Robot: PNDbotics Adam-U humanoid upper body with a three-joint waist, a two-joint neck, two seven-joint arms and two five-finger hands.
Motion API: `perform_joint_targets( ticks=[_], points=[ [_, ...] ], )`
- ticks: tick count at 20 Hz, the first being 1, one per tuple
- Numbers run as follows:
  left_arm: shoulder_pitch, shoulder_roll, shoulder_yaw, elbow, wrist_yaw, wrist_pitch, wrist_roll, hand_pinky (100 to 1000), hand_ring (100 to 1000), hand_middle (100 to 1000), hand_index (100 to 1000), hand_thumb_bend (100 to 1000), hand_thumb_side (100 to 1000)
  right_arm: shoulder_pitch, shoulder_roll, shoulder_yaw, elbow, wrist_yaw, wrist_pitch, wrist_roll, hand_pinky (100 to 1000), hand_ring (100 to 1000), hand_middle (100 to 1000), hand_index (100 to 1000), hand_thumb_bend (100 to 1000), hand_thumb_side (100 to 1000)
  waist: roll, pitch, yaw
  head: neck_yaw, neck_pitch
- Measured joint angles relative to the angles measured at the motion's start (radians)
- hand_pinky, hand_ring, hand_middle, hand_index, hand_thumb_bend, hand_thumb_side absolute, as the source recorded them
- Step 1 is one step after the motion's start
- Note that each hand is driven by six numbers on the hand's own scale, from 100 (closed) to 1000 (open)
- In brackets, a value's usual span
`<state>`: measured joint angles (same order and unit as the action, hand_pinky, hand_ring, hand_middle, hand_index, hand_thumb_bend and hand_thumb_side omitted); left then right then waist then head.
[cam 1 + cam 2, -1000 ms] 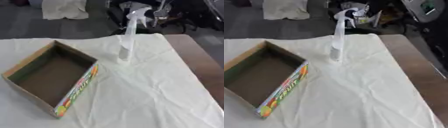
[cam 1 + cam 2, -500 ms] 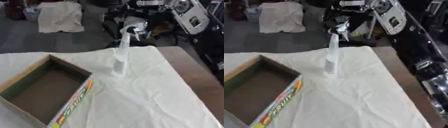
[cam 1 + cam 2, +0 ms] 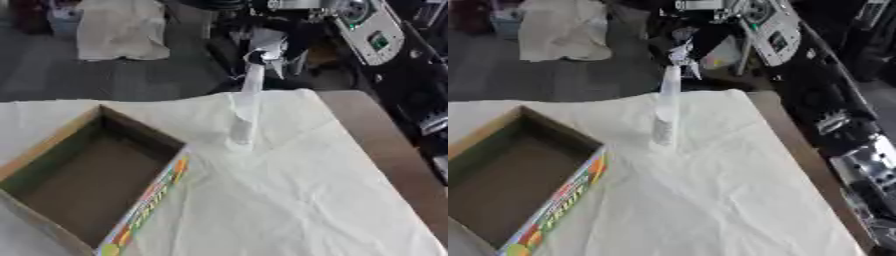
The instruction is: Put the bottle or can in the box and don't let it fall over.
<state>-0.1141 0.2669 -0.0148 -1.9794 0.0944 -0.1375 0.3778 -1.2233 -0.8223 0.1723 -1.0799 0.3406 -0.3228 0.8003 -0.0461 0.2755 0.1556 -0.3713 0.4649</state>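
Observation:
A slim clear spray bottle (image 3: 244, 116) with a white trigger head stands upright on the white cloth, near the table's far edge. Left of it and nearer to me lies an open cardboard box (image 3: 147, 201) with a colourful printed side; nothing shows inside it. My black and silver right arm (image 3: 837, 127) comes down along the right edge, reaching over to the bottle. Its hand (image 3: 873, 210) is up at the bottle's trigger head. My left hand is not visible.
White cloth (image 3: 289, 200) covers most of the table, with bare brown tabletop (image 3: 385, 145) along the right. Beyond the far edge are dark equipment (image 3: 767, 30) and a pale draped sheet (image 3: 118, 30) on the floor.
The whole picture has shifted, so the camera moved. My right arm has come into view along the right edge. Bottle and box keep their places on the cloth.

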Motion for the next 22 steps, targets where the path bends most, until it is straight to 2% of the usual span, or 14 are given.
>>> perform_joint_targets(
  ticks=[9,22],
  points=[
    [-0.002,0.007,0.0,0.0,-0.004,0.004,0.0,936,565,702,608,176,855,-0.019,0.008,-0.039,0.034,0.002,-0.004,0.042,897,877,960,891,449,449,-0.007,0.008,-0.004,0.014,0.025],
    [-0.003,0.008,0.0,0.0,-0.008,0.006,0.001,936,564,702,606,176,857,-0.034,0.01,-0.067,0.081,0.056,0.003,0.055,890,863,948,886,451,446,-0.018,0.02,-0.002,0.016,0.024]
  ],
)
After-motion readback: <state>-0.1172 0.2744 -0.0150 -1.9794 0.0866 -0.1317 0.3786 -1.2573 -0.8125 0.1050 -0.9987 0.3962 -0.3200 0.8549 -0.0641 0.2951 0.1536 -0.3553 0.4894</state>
